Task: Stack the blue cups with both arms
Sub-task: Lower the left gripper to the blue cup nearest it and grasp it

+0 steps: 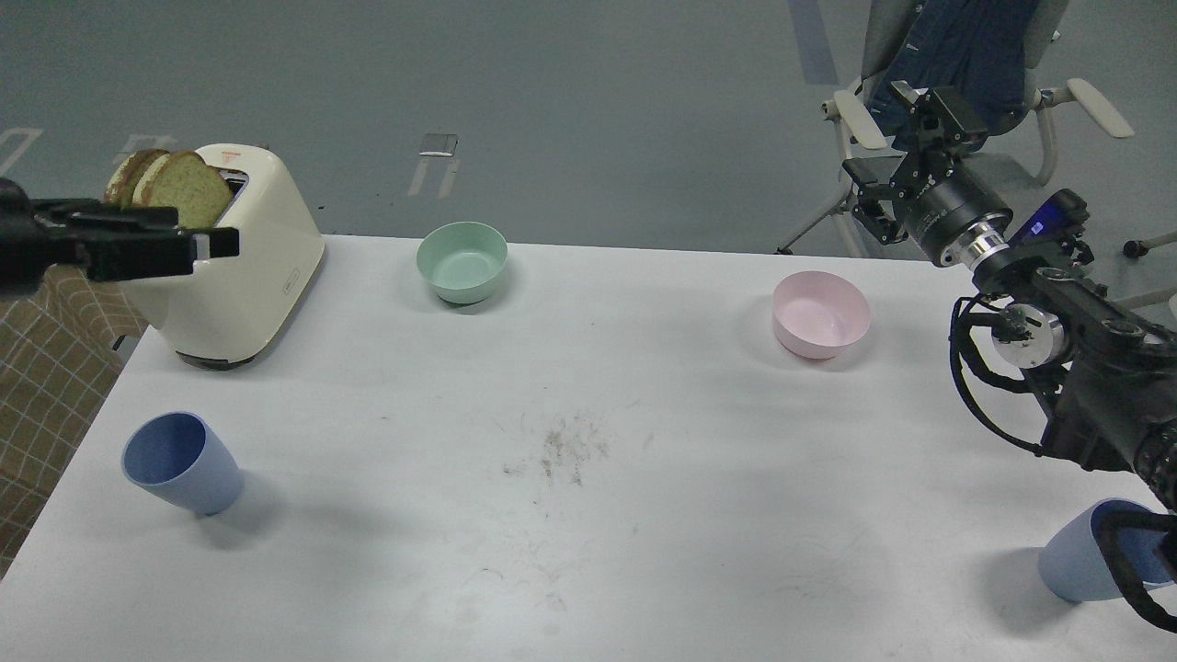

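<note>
**A:** Blue cups are nowhere near each other yet lol. We've got the left blue cup (180, 462) standing upright near the front left corner of the white table (588, 386), and the right blue cup (1083, 550) at the front right edge, partly hidden behind our own arm cable. Both untouched, so we reckon we're at the very start: reaching, no grasp yet.

**B:** Yeah, and where are our claws? Left gripper (216, 244) is up in front of the cream toaster (241, 257) with the toast (170, 187) sticking out, well apart from its cup. Fingers look like one dark bar from here, so we can't tell if it's released or clenched. Holding nothing, as far as we can see.

**A:** Right gripper (897, 152) is raised past the table's far right edge, above the pink bowl (820, 313) side. Fingers look spread, gripping nothing.

**B:** So next we need both arms to come down and back toward us, each to its own cup. Mint-green bowl (462, 261) is out of the way.
</note>
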`<action>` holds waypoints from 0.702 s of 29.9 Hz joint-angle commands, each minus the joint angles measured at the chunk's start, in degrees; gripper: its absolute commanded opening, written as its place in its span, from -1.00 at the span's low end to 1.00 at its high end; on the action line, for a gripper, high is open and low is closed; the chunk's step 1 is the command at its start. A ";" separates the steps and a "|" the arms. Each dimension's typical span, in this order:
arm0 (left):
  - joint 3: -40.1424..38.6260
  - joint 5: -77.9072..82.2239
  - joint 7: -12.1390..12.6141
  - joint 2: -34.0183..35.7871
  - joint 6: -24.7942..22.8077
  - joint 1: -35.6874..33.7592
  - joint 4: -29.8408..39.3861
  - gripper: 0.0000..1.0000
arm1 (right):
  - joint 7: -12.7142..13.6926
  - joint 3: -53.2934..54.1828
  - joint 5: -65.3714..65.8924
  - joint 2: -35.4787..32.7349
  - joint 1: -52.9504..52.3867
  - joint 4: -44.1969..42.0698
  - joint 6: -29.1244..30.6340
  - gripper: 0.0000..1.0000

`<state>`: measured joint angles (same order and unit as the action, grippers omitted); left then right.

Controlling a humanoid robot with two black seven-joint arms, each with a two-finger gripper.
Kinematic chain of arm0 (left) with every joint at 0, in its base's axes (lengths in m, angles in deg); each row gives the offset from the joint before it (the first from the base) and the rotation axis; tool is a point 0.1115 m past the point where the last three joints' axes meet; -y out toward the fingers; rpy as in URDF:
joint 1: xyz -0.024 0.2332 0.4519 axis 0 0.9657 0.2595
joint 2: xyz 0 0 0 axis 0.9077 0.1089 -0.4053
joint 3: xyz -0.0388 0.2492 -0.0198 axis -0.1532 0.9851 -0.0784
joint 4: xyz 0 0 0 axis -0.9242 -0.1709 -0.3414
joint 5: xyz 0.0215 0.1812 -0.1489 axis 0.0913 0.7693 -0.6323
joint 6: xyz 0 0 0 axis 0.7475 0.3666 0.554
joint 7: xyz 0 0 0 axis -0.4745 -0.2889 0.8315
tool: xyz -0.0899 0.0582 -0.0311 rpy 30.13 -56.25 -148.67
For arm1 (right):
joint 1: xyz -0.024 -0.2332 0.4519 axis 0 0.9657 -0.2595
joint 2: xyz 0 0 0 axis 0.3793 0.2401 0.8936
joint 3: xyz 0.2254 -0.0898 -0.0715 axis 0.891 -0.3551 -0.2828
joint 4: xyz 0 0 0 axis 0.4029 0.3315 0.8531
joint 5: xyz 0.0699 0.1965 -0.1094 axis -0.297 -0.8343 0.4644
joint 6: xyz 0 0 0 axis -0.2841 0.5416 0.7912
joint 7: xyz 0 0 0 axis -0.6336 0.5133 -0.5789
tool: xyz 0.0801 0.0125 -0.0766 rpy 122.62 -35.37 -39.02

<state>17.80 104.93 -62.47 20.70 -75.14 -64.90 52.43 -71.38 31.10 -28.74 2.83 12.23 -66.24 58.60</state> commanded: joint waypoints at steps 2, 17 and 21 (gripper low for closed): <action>9.08 3.07 0.00 4.23 3.76 0.01 -0.01 0.94 | 0.00 0.01 0.01 -1.87 0.02 1.74 0.00 1.00; 26.39 3.16 0.00 -2.80 16.06 0.45 -5.54 0.85 | 0.00 0.09 0.01 -3.89 1.07 4.81 0.00 1.00; 26.66 3.16 0.00 -4.82 16.24 0.45 -8.71 0.66 | 0.00 0.09 0.01 -4.60 1.51 5.78 0.00 1.00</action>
<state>44.22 108.09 -62.47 17.25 -59.09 -64.46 45.77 -71.38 31.20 -28.73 -1.22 13.53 -60.90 58.60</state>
